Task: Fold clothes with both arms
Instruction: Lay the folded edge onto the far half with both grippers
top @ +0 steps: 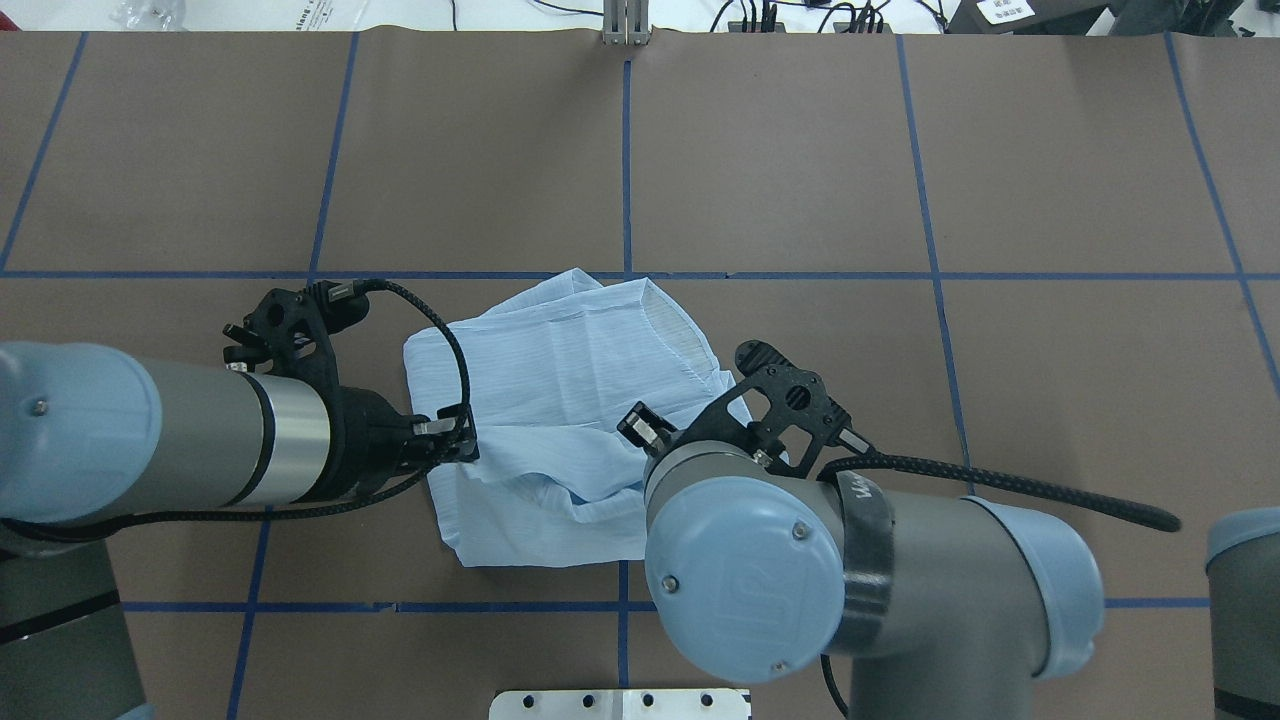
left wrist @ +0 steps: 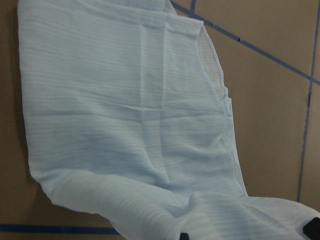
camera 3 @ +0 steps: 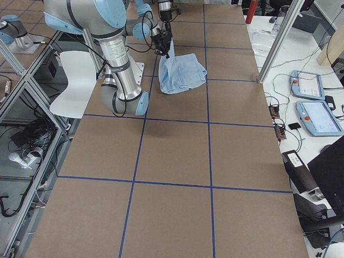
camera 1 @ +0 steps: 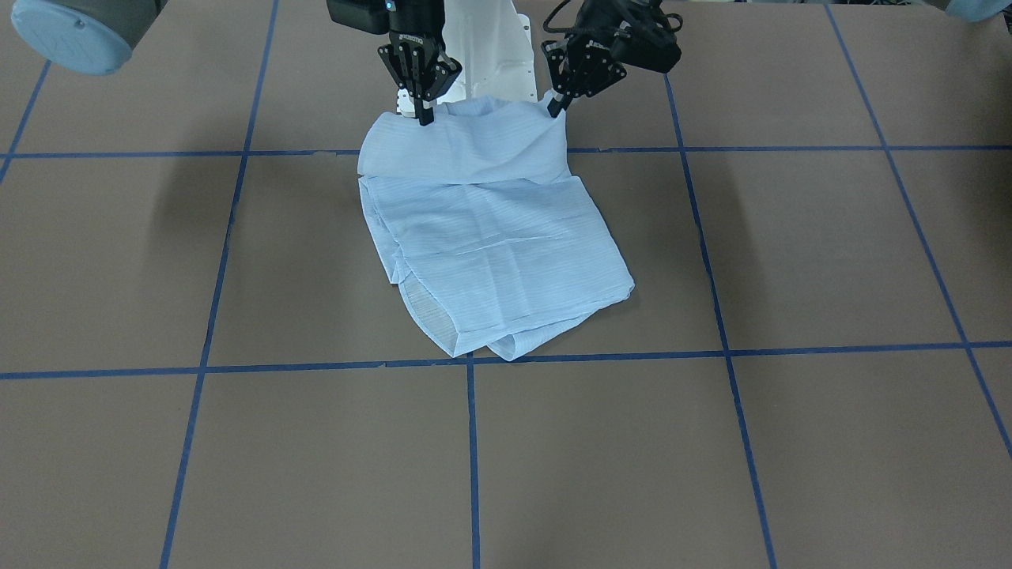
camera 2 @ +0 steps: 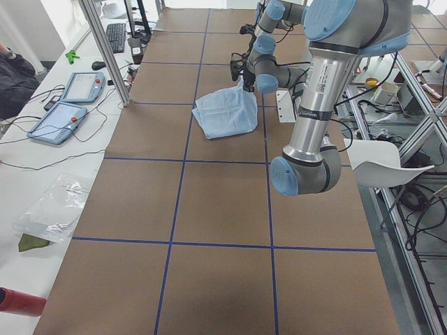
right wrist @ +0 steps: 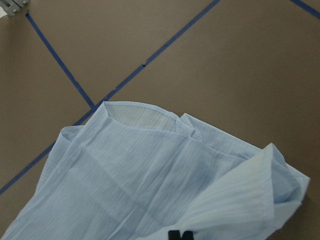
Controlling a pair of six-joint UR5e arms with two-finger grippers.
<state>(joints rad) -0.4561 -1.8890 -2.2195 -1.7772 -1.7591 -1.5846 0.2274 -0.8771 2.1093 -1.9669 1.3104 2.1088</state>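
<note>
Claws: my left claw [camera 1: 557, 109] is pinched tight on one corner of the shirt [camera 1: 490, 237]. My right claw [camera 1: 425, 117] is clamped on the same edge, well in from its other corner. Both hold that edge up off the surface, just in front of my base.
Table: I work on a broad brown top [camera 1: 830, 253] marked into large squares by a blue tape grid [camera 1: 473, 442]. My white pedestal plate [top: 620, 703] sits at the near edge.
Side bench: a white bench [camera 2: 42, 174] runs along the far long side of the table, behind aluminium frame posts [camera 2: 105, 49]. A person's sleeve [camera 2: 14, 77] shows at its end.
Arms: my left arm [top: 200, 430] and right arm [top: 900, 570] are silver-grey with light blue caps. Both bend inward to the shirt's near edge.
Shirt, place: it is folded to a rough rectangle, lying in the middle of the table's width and close to my base.
Shirt, axis: the long side runs from my base out toward the bench side, skewed slightly against the grid. The far end lies flat, one corner touching a tape line near a crossing.
Shirt, heading: a curved hem [top: 680, 330], sheer-looking, shows at the far end. I cannot tell which end holds the collar.
Bench items: two teach pendants [camera 2: 59, 122], a keyboard [camera 2: 115, 36], a clear plastic bag [camera 2: 59, 206] and a red cylinder [camera 2: 17, 301].
</note>
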